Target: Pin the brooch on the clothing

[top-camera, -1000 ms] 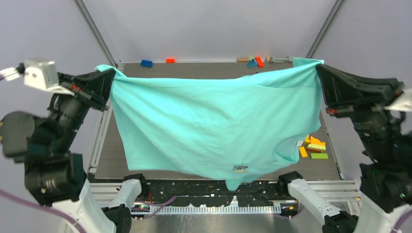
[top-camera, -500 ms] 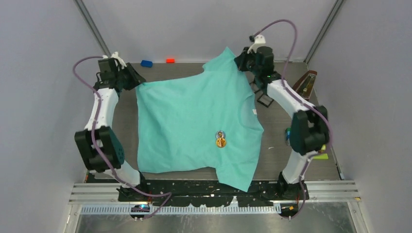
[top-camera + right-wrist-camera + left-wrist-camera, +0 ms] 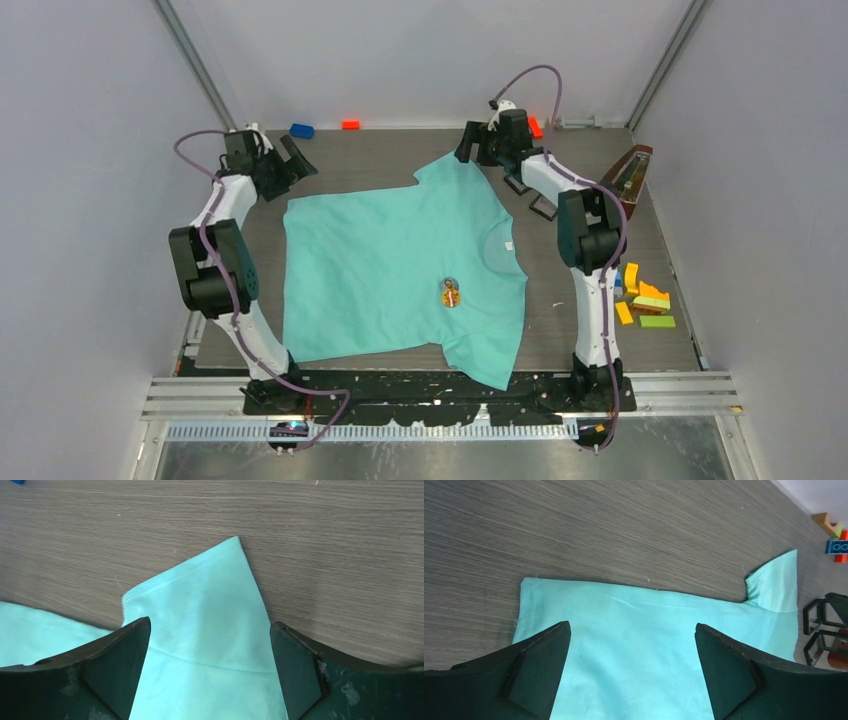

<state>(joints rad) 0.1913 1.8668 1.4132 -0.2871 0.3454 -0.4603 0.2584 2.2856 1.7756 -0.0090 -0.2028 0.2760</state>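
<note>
Overhead view of a turquoise shirt (image 3: 390, 270) spread flat, front up, on a grey table (image 3: 560, 330). Its hem is to the left and its round neck to the right. A small round brooch (image 3: 452, 292), gold and dark, sits on the shirt's chest toward the near sleeve. One sleeve points to the far side. The other reaches the table's near edge.

The left tool (image 3: 292, 167) hovers at the shirt's far hem corner. In its wrist view, the left tool's black fingers (image 3: 536, 665) are spread wide above the fabric, with the corner lying loose and flat to one side of them. It grasps nothing.

The right tool (image 3: 478, 152) hovers over the far sleeve. The right wrist view shows the same thing: fingers (image 3: 295, 665) wide apart, the sleeve flat on the table beneath, nothing gripped.

A scatter of coloured blocks (image 3: 645, 300) lies well to the right of the shirt.

The task looks finished, or very nearly so. The brooch is on the shirt, the shirt is laid out, and both tools are released. Whether the pin actually passes through the cloth and is clasped is too small to tell. Likely all that is left is for the arms to draw back from the shirt.
</note>
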